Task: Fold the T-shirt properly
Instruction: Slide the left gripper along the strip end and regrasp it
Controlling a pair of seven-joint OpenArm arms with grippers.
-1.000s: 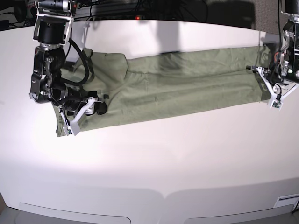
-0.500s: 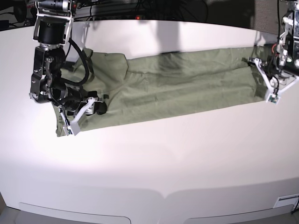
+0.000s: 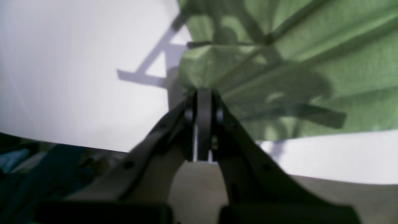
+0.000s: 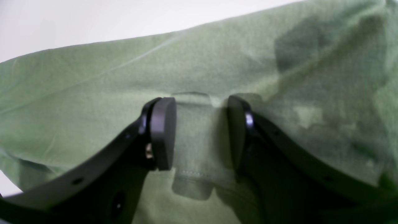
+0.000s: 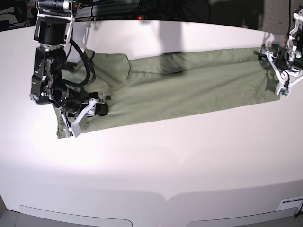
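- The T-shirt (image 5: 175, 85) lies across the far part of the white table (image 5: 156, 161), folded into a long band.
- It looks soft and light (it will sag and wrinkle), so the hem corners seem the best hold.
- The left gripper (image 3: 203, 102) is closed, pinching the shirt's edge at the end.
- The right gripper (image 4: 200, 133) is bent low over the other end, its fingers partly open around a cloth fold.

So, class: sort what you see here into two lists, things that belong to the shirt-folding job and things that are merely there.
Belongs to the job:
- T-shirt
- left tool, shut on the shirt's edge
- right tool, open over the shirt

Merely there:
- white table
- dark cables behind the table
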